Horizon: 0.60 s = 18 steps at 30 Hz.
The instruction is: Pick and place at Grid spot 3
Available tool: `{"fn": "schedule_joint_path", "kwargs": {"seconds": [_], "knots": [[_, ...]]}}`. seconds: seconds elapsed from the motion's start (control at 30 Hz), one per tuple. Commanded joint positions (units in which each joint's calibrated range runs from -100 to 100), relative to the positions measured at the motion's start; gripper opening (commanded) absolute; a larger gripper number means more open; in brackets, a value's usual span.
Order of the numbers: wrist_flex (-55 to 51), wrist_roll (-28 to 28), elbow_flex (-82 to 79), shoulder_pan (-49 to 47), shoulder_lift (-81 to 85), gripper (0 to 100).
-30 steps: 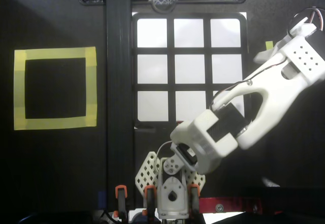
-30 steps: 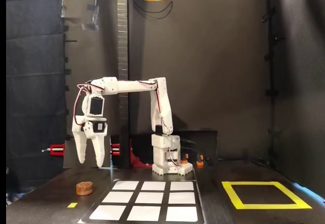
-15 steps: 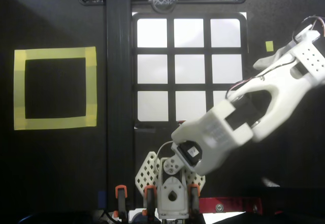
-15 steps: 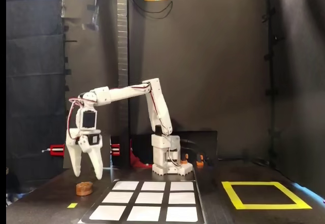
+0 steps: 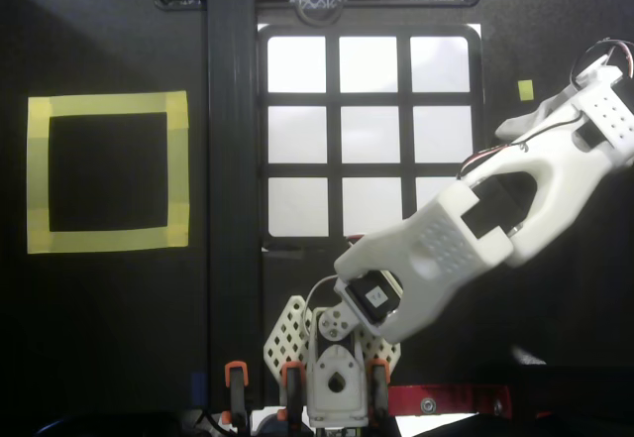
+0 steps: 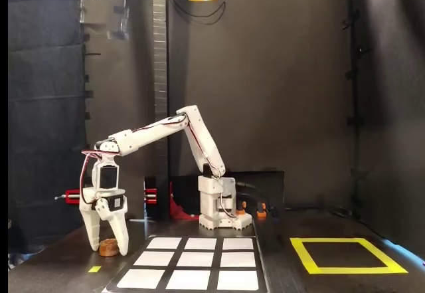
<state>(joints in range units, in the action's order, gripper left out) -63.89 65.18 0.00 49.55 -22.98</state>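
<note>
Fixed view: the brown disc (image 6: 109, 245) is seen lying on the dark surface (image 6: 60, 260) just left of the black-framed grid (image 6: 189, 270), outside it. Grid spot 3 (image 5: 440, 63) (the top-right cell in the overhead view) is left bare. The hand (image 6: 105, 245) is lowered over the disc, its fingers spread to either side of it; contact cannot be told. A yellow-taped square (image 6: 347, 255) is set well apart.

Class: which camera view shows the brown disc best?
The fixed view: the brown disc sits on the table between the open gripper's fingertips. In the overhead view the arm hides it entirely.
</note>
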Motion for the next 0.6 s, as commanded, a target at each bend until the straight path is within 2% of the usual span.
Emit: {"fn": "schedule_joint_path", "kwargs": {"seconds": [0.0, 0.07, 0.23, 0.57], "knots": [[-2.15, 0.20, 0.73, 0.18, -0.20, 33], [-2.82, 0.20, 0.73, 0.18, -0.20, 33], [-3.40, 0.20, 0.73, 0.18, -0.20, 14], [-4.81, 0.05, 1.01, -0.16, 2.46, 12]]}}
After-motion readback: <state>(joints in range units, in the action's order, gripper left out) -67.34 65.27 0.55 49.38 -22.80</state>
